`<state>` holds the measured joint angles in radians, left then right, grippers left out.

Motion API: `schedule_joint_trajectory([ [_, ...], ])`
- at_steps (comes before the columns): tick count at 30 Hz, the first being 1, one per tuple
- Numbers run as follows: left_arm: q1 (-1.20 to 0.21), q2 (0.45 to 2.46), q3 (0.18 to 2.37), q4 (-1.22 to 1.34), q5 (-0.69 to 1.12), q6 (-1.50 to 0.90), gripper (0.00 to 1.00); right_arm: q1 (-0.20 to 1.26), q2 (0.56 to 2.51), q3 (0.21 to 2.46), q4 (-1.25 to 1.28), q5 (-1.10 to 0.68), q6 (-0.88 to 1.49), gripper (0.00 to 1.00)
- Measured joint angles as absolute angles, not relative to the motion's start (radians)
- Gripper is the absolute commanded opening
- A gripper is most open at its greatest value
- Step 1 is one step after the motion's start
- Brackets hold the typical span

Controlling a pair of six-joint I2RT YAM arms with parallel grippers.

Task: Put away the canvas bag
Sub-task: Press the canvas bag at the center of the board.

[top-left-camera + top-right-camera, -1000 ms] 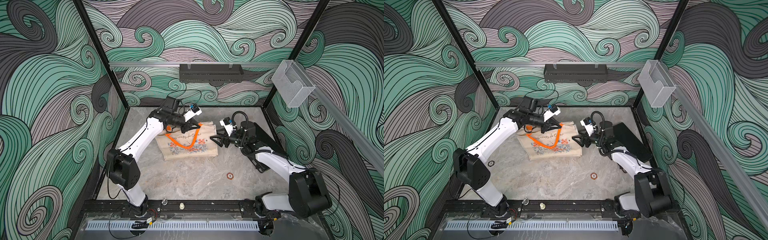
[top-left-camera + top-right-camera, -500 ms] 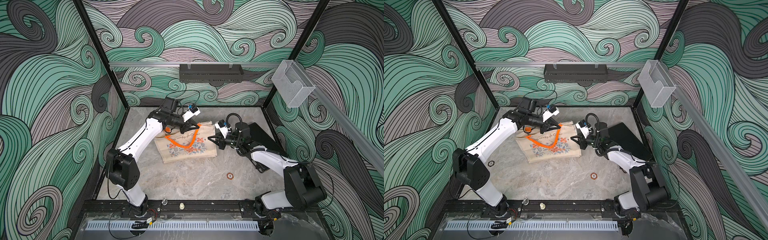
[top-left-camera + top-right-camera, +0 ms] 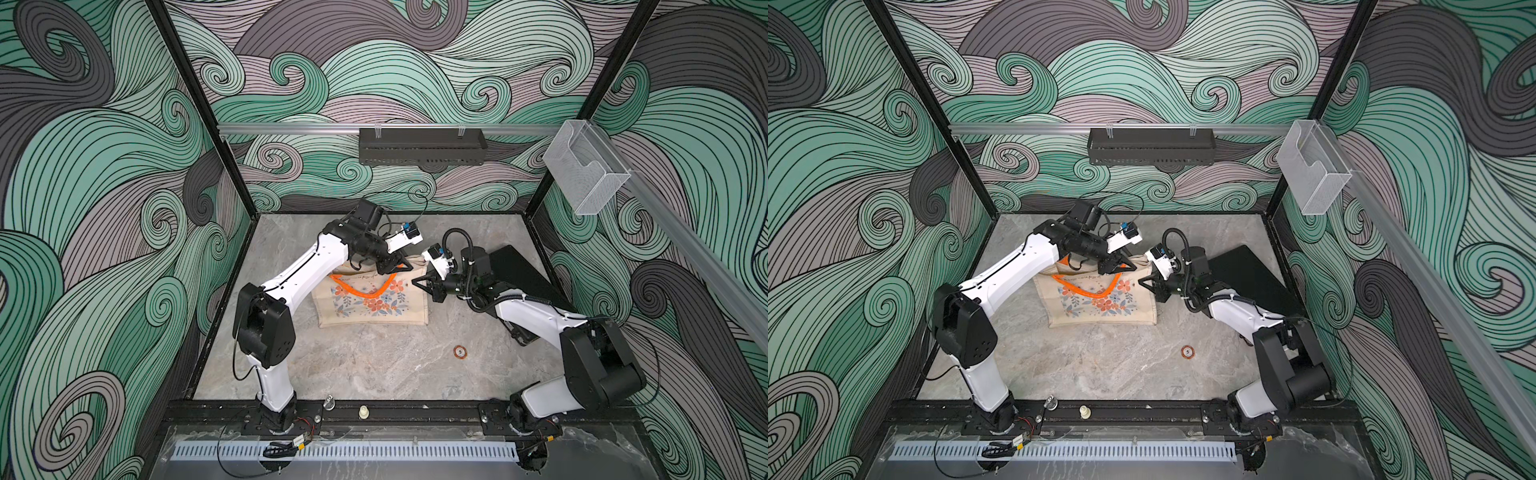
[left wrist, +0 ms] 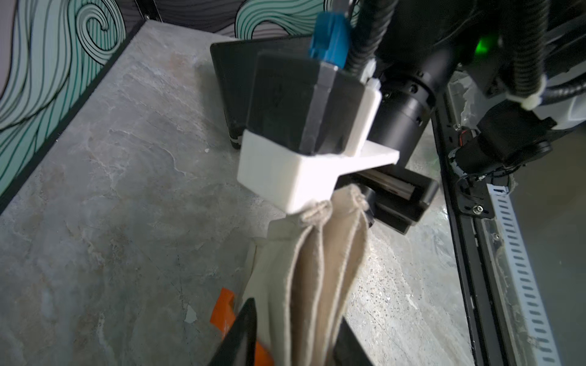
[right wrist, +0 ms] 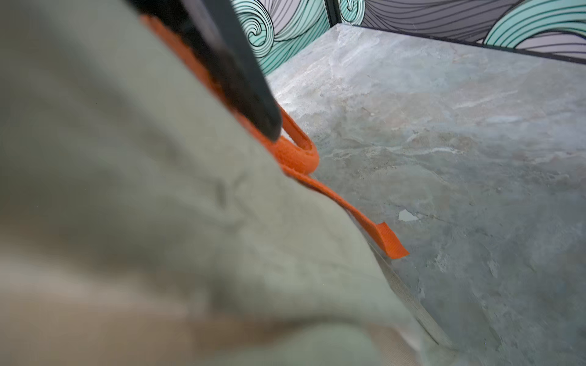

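Your right tool [image 3: 417,282] clenches the canvas bag [image 3: 370,305] by a corner, far half of bench [image 3: 374,370]; left tool [image 3: 402,267] straddles fabric, grip unclear.

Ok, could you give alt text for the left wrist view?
A bunched edge of the canvas bag stretches from between the black fingers of the left gripper to the right gripper, which pinches its corner. Beyond lie a marble table and a flat black case.
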<state>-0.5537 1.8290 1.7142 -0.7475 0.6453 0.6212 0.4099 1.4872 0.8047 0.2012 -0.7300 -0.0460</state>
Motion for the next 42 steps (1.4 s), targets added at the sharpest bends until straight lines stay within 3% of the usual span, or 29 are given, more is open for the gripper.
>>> schedule_joint_trajectory([
  [2,-0.558,1.842,1.737,-0.768,0.624,0.630,0.16,0.409,1.487,0.805,0.195,-0.724,-0.044,0.03],
  [4,-0.559,1.842,1.746,-0.778,0.609,0.641,0.13,0.410,1.487,0.805,0.194,-0.721,-0.042,0.13],
  [6,-0.559,1.842,1.752,-0.785,0.598,0.644,0.00,0.409,1.487,0.805,0.194,-0.717,-0.035,0.30],
  [8,-0.559,1.842,1.752,-0.794,0.589,0.643,0.00,0.404,1.487,0.805,0.195,-0.713,-0.021,0.48],
  [9,-0.559,1.842,1.752,-0.801,0.583,0.644,0.00,0.399,1.486,0.805,0.199,-0.712,-0.007,0.65],
  [10,-0.557,1.842,1.752,-0.807,0.581,0.645,0.00,0.392,1.483,0.805,0.200,-0.712,0.007,0.75],
  [17,-0.477,1.744,1.700,-0.815,0.667,0.658,0.00,0.324,1.365,0.723,0.212,-0.642,0.116,0.92],
  [18,-0.458,1.716,1.682,-0.805,0.695,0.654,0.00,0.325,1.357,0.710,0.221,-0.644,0.129,0.99],
  [25,-0.379,1.584,1.586,-0.673,0.838,0.591,0.00,0.335,1.378,0.635,0.278,-0.727,0.216,0.99],
  [31,-0.368,1.574,1.549,-0.613,0.918,0.547,0.00,0.394,1.350,0.588,0.360,-0.741,0.157,0.66],
  [35,-0.359,1.574,1.549,-0.612,0.934,0.537,0.00,0.408,1.346,0.589,0.361,-0.742,0.102,0.21],
  [38,-0.347,1.574,1.549,-0.612,0.949,0.531,0.00,0.409,1.345,0.588,0.363,-0.747,0.064,0.09],
  [42,-0.319,1.570,1.549,-0.613,0.968,0.520,0.00,0.438,1.310,0.588,0.350,-0.748,-0.003,0.04],
])
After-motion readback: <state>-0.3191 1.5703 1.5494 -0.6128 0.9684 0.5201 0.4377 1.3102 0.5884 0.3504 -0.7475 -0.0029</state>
